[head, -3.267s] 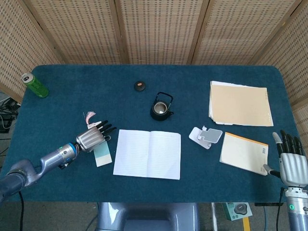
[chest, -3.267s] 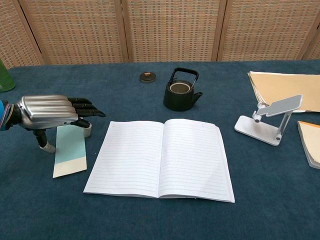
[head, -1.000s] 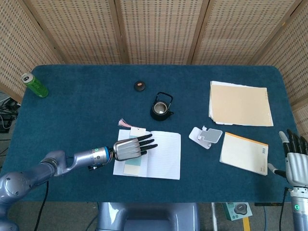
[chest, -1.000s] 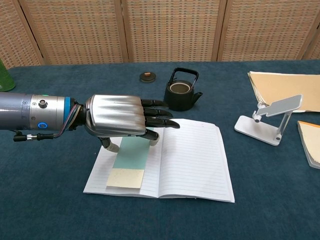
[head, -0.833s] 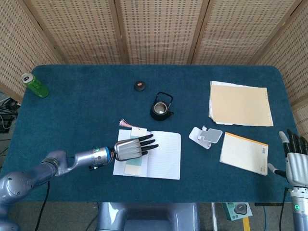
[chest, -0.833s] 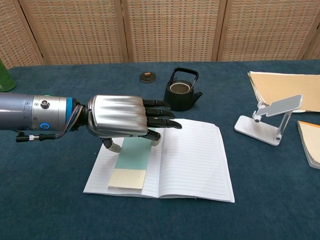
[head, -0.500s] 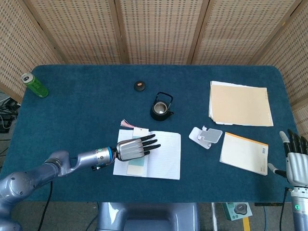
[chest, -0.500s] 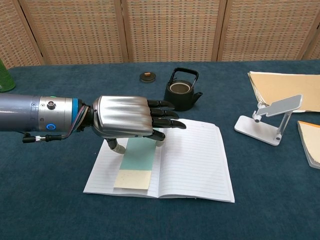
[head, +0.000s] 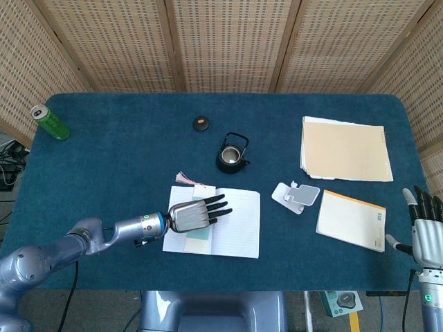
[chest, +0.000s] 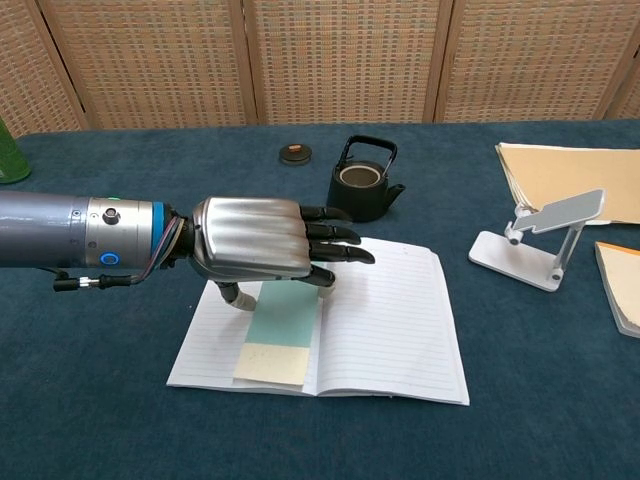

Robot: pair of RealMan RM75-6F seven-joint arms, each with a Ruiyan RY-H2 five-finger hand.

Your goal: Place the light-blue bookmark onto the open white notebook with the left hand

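Observation:
The open white notebook [head: 235, 223] [chest: 390, 310] lies at the table's front centre. The light-blue bookmark [chest: 281, 327] with a cream end lies along the notebook's left page near the spine; in the head view the bookmark [head: 196, 239] shows below the hand, and its pink tassel [head: 183, 178] trails past the notebook's top edge. My left hand [head: 194, 215] [chest: 262, 250] hovers palm down over the bookmark's upper half, pinching its edges between the thumb and a finger. My right hand [head: 426, 229] is open at the table's front right corner, fingers straight.
A black teapot [head: 232, 153] [chest: 362, 190] stands just behind the notebook. A small dark lid [head: 201, 124] lies further back. A phone stand [head: 296, 196] [chest: 540, 240], a yellow pad [head: 351, 219] and a paper stack [head: 344, 149] are at the right. A green can [head: 48, 122] stands far left.
My left hand carried the bookmark from the cloth left of the notebook onto its left page, then drifted slightly right toward the spine. The right hand stayed put.

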